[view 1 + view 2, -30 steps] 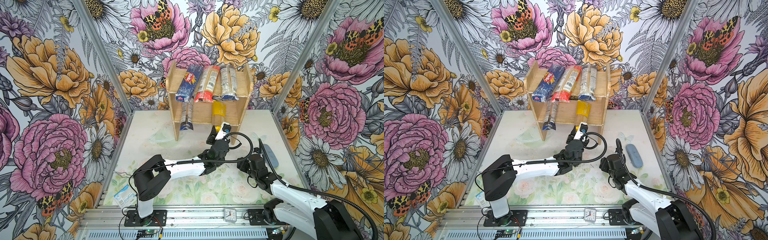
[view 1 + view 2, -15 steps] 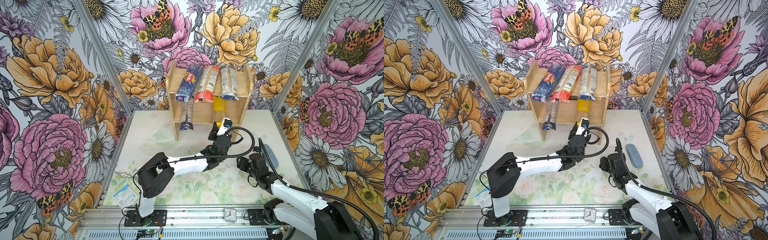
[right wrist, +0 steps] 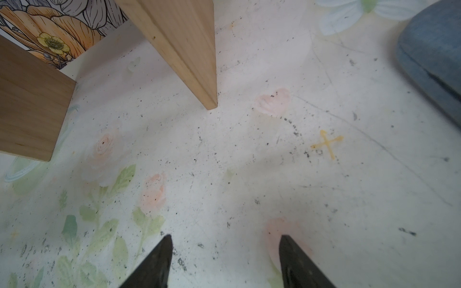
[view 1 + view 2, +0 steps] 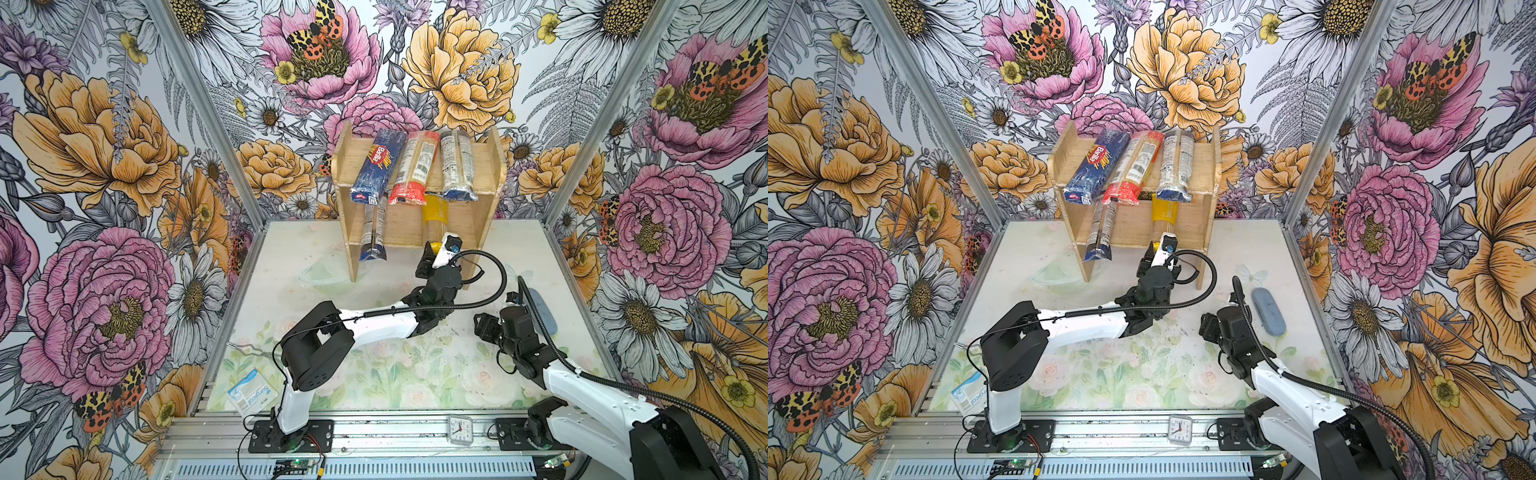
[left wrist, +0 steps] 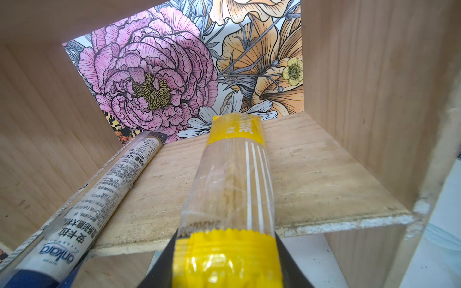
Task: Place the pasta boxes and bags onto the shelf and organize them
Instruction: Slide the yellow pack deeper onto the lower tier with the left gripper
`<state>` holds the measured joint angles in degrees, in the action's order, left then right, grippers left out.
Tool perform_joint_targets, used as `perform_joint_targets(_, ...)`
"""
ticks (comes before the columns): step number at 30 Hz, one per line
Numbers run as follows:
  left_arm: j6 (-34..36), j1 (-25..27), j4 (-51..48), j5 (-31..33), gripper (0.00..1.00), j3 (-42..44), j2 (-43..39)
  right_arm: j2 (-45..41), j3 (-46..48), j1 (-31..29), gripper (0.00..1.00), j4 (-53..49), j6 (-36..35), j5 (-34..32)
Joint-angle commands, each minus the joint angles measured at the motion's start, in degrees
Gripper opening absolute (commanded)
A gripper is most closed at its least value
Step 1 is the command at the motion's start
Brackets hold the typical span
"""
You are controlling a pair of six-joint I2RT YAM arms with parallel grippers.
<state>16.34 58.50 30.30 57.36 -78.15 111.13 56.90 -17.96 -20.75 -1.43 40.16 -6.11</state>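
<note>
Gripping the yellow bag (image 5: 232, 179) by its near end, your left gripper (image 5: 225, 259) is clamped tight on it, likely so the pack can slide lengthwise along the lower tier of the shelf (image 4: 484, 216). Most of the bag already lies there, beside the grey bag (image 5: 112, 179). Your right gripper (image 3: 224, 261) hangs part-open and empty over the table (image 3: 224, 162), out of the way.

Count: 1 wooden shelf (image 4: 496, 166); 1 blue Barilla box (image 4: 376, 166), 1 red-ended bag (image 4: 413, 166), 1 yellow-ended bag (image 4: 434, 214), 2 grey-labelled dark-ended bags (image 4: 457, 164) (image 4: 372, 232), five in all; 2 robot arms (image 4: 382, 326) (image 4: 582, 390); 1 "Surgical" packet (image 4: 252, 392); 1 grey-blue oval object (image 4: 1268, 311); 1 small clock (image 4: 460, 430).
</note>
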Motion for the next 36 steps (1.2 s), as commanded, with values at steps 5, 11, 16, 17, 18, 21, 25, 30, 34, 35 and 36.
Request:
perform_joint_targets(5,-1.5,-0.5,6.4,1.2,0.0,-5.3,-0.3,0.0,-0.5,0.6,0.69,1.1,-1.6,0.3)
perform_joint_targets(11,-1.9,-0.8,4.4,1.3,0.0,-6.8,0.5,-0.4,-0.2,1.0,0.69,1.1,-1.5,0.5)
perform_joint_targets(16,-2.9,-1.1,3.8,1.6,0.0,-6.5,0.4,-0.4,-0.1,1.2,0.69,1.1,-1.5,0.7)
perform_joint_targets(17,-3.2,-1.2,3.6,1.6,0.0,-6.3,0.4,-0.4,0.0,1.3,0.69,1.1,-1.5,0.7)
perform_joint_targets(18,-3.5,-1.3,3.2,1.7,0.0,-6.4,0.3,-0.3,0.0,1.3,0.69,1.1,-1.6,0.9)
perform_joint_targets(21,-4.5,-1.5,2.3,1.5,0.0,-6.2,0.2,-0.3,-0.1,1.5,0.69,1.0,-1.6,1.0)
perform_joint_targets(25,-5.1,-1.7,1.9,1.4,0.0,-6.2,0.2,-0.2,-0.1,1.7,0.69,1.1,-1.6,1.1)
perform_joint_targets(30,-5.2,-1.7,1.9,1.4,0.0,-6.0,0.2,-0.1,-0.3,1.8,0.69,1.1,-1.6,1.2)
perform_joint_targets(34,-5.4,-1.7,1.7,1.3,0.01,-5.8,0.0,0.1,-0.5,1.9,0.69,1.1,-1.6,1.4)
perform_joint_targets(35,-5.5,-1.7,1.5,1.2,0.05,-5.7,0.0,0.1,-0.6,1.9,0.69,1.1,-1.6,1.4)
perform_joint_targets(36,-5.5,-1.7,1.5,1.2,0.11,-5.6,-0.2,0.2,-0.4,2.0,0.69,1.1,-1.6,1.4)
